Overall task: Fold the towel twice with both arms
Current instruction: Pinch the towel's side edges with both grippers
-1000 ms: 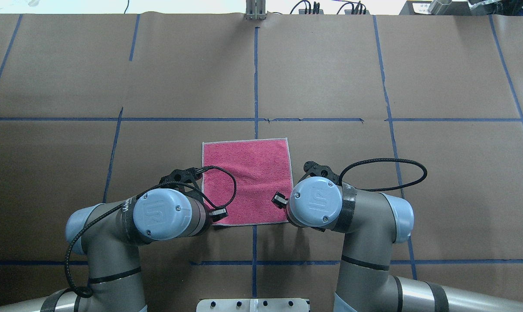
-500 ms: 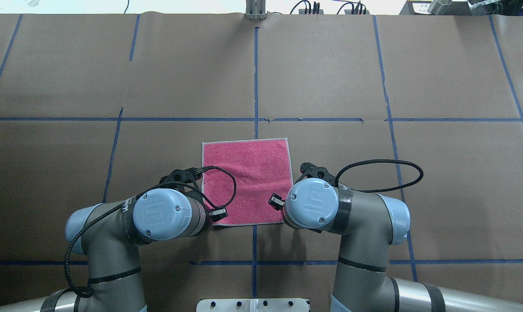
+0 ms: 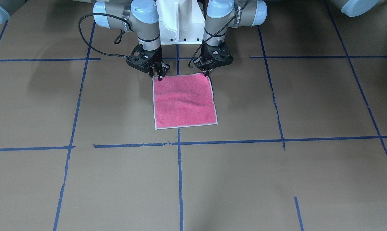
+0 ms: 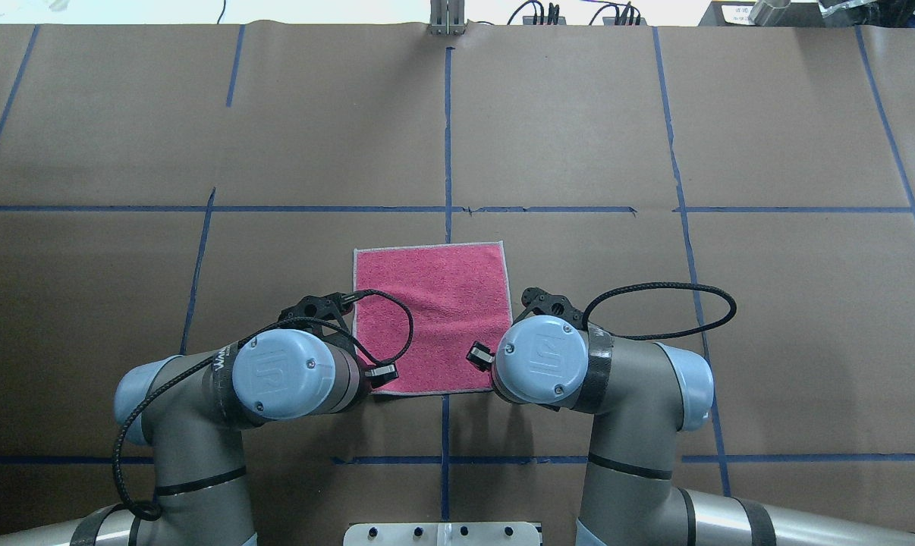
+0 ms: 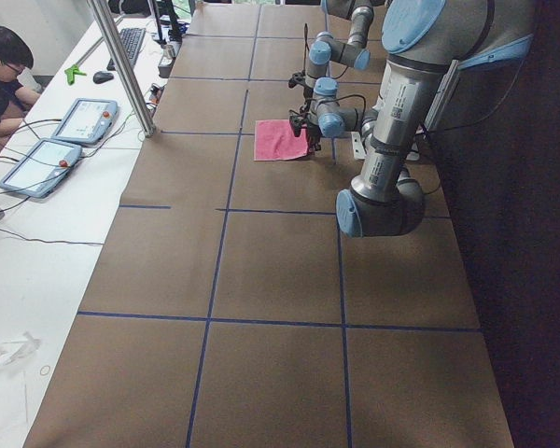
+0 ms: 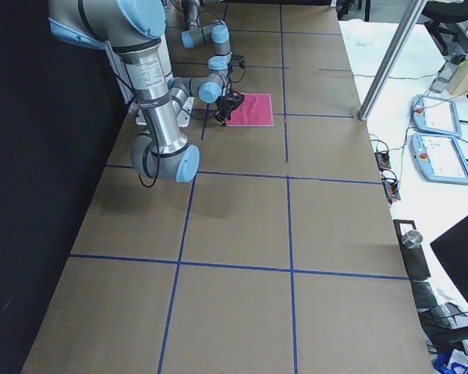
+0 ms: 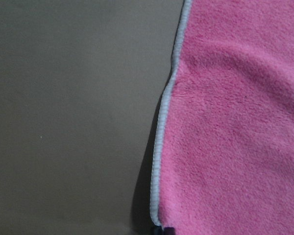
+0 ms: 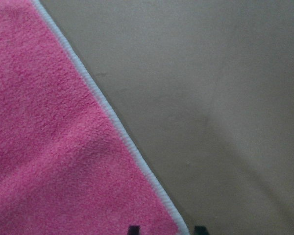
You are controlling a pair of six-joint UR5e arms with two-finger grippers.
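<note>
The towel lies flat, pink face up with a pale stitched edge, near the robot's base; it also shows in the overhead view. My left gripper is at its near left corner, fingers together on the cloth. The left wrist view shows the towel's edge slightly lifted with shadow under it. My right gripper is at the near right corner. In the right wrist view the right gripper is open, its two dark fingertips straddling the towel's edge.
The white pedestal base stands just behind the grippers. Blue tape lines cross the brown paper table cover. An operator and control tablets are beyond the far edge. A metal post stands there too.
My right arm has barely moved, its gripper still at the towel's near right corner. The left arm and the towel have not moved.
</note>
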